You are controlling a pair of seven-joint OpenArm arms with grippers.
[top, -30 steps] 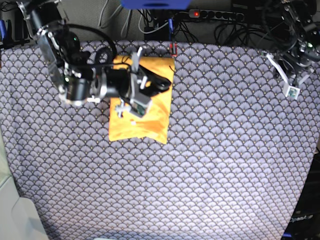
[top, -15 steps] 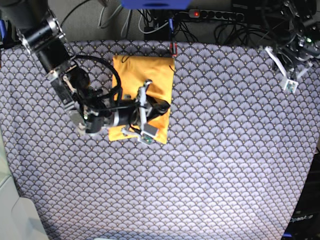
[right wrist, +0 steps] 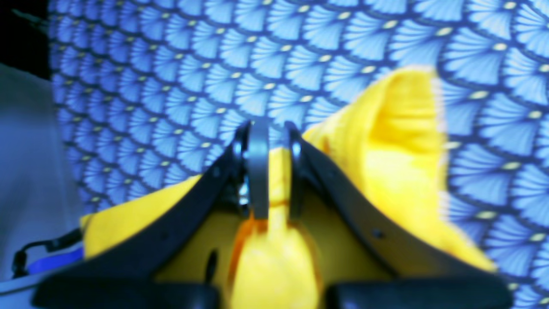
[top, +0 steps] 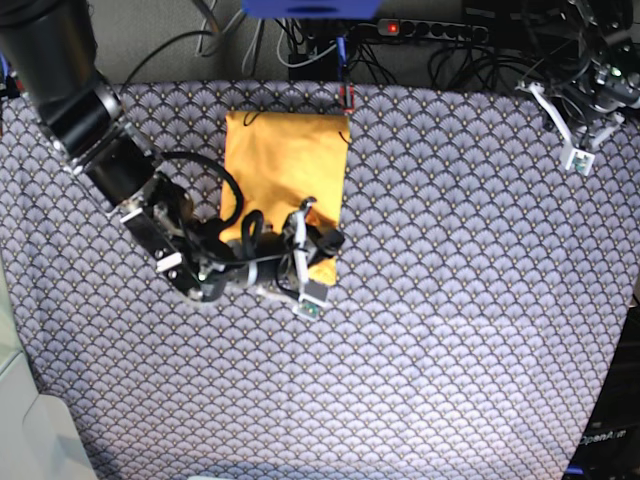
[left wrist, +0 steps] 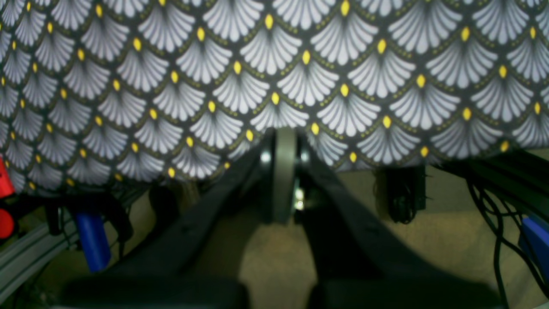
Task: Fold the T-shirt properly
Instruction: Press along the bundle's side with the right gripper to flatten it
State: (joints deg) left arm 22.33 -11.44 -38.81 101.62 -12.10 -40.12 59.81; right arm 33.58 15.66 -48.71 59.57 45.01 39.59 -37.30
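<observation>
a: table surface? 
b: covered edge to edge by a dark cloth (top: 450,300) printed with pale fan scallops and small yellow dots.

a: behind the far edge? 
b: a black power strip (top: 430,30) with 1 red lit switch, tangled dark cables (top: 300,45), and a blue object (top: 312,7) at top centre.

a: light? 
b: even, overhead.

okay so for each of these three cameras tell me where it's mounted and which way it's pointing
Base: overhead, looking down on the patterned tablecloth; shows both arms, T-shirt.
Left wrist: on the left arm behind the shut left gripper, facing the cloth's edge and floor clutter.
Right wrist: behind the right gripper, shut on a T-shirt fold, facing the cloth.
Shared: base and right wrist both show the T-shirt; all show the cloth.
</observation>
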